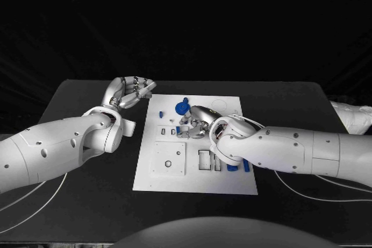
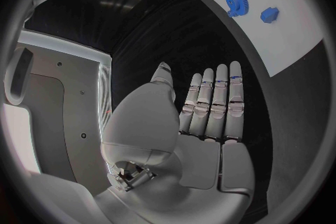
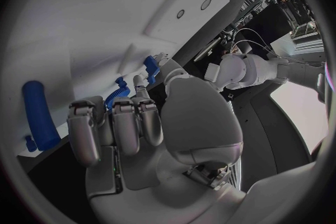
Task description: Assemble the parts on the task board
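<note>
The white task board lies in the middle of the black table. My right hand is low over its upper middle, fingers curled in, and pinches a small blue ribbed part above the board. A blue gear stands just beyond that hand, also seen as the gear beside a small blue part. My left hand hovers off the board's far left corner. This left hand is partly open, fingers bent, holding nothing.
A blue rod lies on the board near my right forearm, the same rod at the board's right side. Rectangular recesses fill the board's near half. White cables trail on the table near its front corners.
</note>
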`<act>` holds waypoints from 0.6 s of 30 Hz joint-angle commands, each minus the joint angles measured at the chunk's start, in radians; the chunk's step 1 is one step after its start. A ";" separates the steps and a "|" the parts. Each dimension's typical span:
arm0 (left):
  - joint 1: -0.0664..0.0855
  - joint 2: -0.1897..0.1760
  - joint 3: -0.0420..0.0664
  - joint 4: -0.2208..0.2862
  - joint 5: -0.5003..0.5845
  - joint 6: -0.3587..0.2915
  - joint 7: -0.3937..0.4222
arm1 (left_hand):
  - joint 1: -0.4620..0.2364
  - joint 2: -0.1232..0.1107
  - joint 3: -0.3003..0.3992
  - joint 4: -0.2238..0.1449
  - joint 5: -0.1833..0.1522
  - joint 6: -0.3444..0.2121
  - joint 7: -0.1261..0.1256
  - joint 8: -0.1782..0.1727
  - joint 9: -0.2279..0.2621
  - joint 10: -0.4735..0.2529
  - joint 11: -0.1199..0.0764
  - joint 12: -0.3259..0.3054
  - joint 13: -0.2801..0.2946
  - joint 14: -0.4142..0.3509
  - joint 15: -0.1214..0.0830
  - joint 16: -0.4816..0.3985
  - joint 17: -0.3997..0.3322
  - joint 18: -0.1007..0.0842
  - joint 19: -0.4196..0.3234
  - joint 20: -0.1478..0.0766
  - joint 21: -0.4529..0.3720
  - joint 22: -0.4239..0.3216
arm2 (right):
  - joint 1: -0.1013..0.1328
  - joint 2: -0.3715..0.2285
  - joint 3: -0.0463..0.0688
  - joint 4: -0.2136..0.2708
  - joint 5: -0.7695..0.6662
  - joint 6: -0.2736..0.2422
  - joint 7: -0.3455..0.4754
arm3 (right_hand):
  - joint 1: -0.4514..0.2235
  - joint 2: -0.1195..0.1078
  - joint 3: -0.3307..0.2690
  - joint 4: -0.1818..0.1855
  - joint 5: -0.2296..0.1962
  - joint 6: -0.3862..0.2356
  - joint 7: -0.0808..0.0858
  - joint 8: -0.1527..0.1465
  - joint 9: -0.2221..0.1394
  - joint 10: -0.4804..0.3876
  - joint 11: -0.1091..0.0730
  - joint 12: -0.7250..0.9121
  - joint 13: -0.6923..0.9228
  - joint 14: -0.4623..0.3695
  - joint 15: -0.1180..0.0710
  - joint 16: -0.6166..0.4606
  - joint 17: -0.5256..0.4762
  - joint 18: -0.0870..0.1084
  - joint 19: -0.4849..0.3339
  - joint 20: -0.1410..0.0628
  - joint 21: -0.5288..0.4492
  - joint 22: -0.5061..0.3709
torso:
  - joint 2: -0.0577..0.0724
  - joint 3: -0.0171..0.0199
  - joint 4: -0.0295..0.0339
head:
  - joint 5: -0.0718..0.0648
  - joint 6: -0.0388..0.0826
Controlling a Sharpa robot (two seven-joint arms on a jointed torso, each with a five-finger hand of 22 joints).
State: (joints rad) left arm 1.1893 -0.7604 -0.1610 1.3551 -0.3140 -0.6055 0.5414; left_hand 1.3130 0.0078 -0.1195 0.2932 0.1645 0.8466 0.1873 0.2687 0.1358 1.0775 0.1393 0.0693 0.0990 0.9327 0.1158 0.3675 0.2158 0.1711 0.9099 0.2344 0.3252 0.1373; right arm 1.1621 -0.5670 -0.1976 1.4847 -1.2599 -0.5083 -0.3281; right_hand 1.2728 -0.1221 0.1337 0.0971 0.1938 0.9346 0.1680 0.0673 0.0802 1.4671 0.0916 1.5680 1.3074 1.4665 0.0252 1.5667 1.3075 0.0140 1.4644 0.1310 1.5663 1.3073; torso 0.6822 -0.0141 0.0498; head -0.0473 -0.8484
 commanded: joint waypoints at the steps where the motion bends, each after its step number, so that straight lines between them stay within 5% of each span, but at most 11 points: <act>1: 0.001 -0.001 0.001 0.004 -0.005 0.017 0.005 | 0.001 0.006 -0.010 -0.001 0.006 0.002 0.002 -0.007 0.000 -0.006 0.005 -0.006 0.001 -0.008 0.004 -0.006 0.002 0.012 -0.006 0.000 -0.005 -0.001 | 0.010 -0.014 0.001 0.015 0.000 -0.093 0.034 | -0.017 -0.001 -0.003 0.019 -0.008 -0.027 0.005 -0.006 -0.004 0.104 0.011 0.003 0.263 0.104 0.015 0.004 0.263 -0.014 0.106 0.012 0.004 0.263 | -0.001 0.0013 -0.0020 | 0.004 0.001; 7: 0.016 -0.013 0.001 0.018 -0.025 0.055 -0.042 | 0.000 0.008 -0.024 -0.001 0.007 -0.038 0.012 -0.028 -0.007 -0.018 0.012 -0.003 0.001 -0.008 0.007 -0.004 0.009 0.012 -0.007 0.001 -0.002 -0.001 | 0.067 -0.060 0.001 0.057 0.145 -0.161 0.138 | -0.055 0.032 -0.012 0.068 0.005 -0.072 0.015 -0.002 -0.008 0.104 0.021 0.003 0.263 0.104 0.027 0.004 0.263 -0.014 0.106 0.027 0.004 0.263 | -0.003 0.0022 -0.0018 | 0.019 -0.002; 10: 0.040 -0.019 0.001 0.025 -0.058 0.098 -0.097 | -0.004 0.013 -0.037 -0.001 0.007 -0.090 0.013 -0.042 -0.017 0.021 0.007 0.012 0.013 0.023 -0.002 0.012 0.022 0.014 0.013 -0.006 0.014 0.005 | 0.106 -0.107 0.001 0.090 0.292 -0.133 0.222 | -0.083 0.073 -0.014 0.096 0.017 -0.072 0.020 0.006 -0.004 0.104 0.026 0.003 0.263 0.104 0.031 0.004 0.263 -0.014 0.106 0.033 0.004 0.263 | -0.005 0.0040 -0.0019 | 0.036 -0.008; 14: 0.086 -0.016 0.001 0.027 -0.144 0.193 -0.225 | -0.022 0.014 -0.056 -0.001 0.007 -0.221 -0.029 -0.070 -0.041 0.130 -0.035 0.054 0.052 0.103 -0.038 0.051 0.052 0.013 0.076 -0.037 0.059 0.024 | 0.147 -0.178 0.001 0.128 0.432 -0.047 0.300 | -0.122 0.152 -0.015 0.152 0.047 -0.070 0.025 0.016 0.001 0.104 0.031 0.003 0.263 0.104 0.038 0.004 0.263 -0.014 0.106 0.039 0.004 0.263 | -0.007 0.0012 0.0012 | 0.058 -0.013; 16: 0.118 -0.016 0.000 0.031 -0.212 0.246 -0.319 | -0.046 -0.017 -0.049 0.002 0.009 -0.286 -0.056 -0.055 -0.049 0.235 -0.076 0.112 0.095 0.196 -0.078 0.105 0.097 0.013 0.149 -0.073 0.112 0.053 | 0.161 -0.219 0.000 0.151 0.479 -0.012 0.318 | -0.145 0.172 -0.036 0.187 0.078 -0.075 0.025 0.019 0.002 0.104 0.032 0.003 0.263 0.104 0.039 0.004 0.263 -0.014 0.106 0.042 0.004 0.263 | -0.007 0.0014 -0.0002 | 0.070 -0.013; 18: 0.138 -0.015 0.000 0.034 -0.254 0.276 -0.373 | -0.068 -0.037 -0.036 0.003 0.011 -0.299 -0.063 -0.038 -0.049 0.280 -0.091 0.140 0.115 0.236 -0.094 0.131 0.122 0.012 0.179 -0.088 0.138 0.068 | 0.166 -0.240 0.000 0.162 0.505 0.004 0.322 | -0.151 0.180 -0.042 0.193 0.082 -0.077 0.025 0.020 0.002 0.104 0.032 0.003 0.263 0.104 0.039 0.004 0.263 -0.014 0.106 0.042 0.004 0.263 | -0.008 0.0023 -0.0021 | 0.074 -0.014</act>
State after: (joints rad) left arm 1.3175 -0.7784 -0.1613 1.3837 -0.4352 -0.4586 0.3380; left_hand 1.2580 -0.0181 -0.1639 0.2954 0.1702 0.5588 0.1289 0.2214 0.0877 1.3322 0.0574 0.1942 0.2026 1.1460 0.0309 0.4847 0.3245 0.1711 1.0717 0.1552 0.4494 0.1970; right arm 1.3269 -0.7998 -0.1965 1.6354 -0.8992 -0.5798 -0.0913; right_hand 1.1223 0.0490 0.0950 0.2846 0.2715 0.8626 0.1913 0.0808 0.0815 1.4661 0.1175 1.5680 1.3073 1.4647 0.0555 1.5667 1.3074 0.0140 1.4644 0.1668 1.5663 1.3081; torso 0.6761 -0.0116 0.0490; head 0.0159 -0.8609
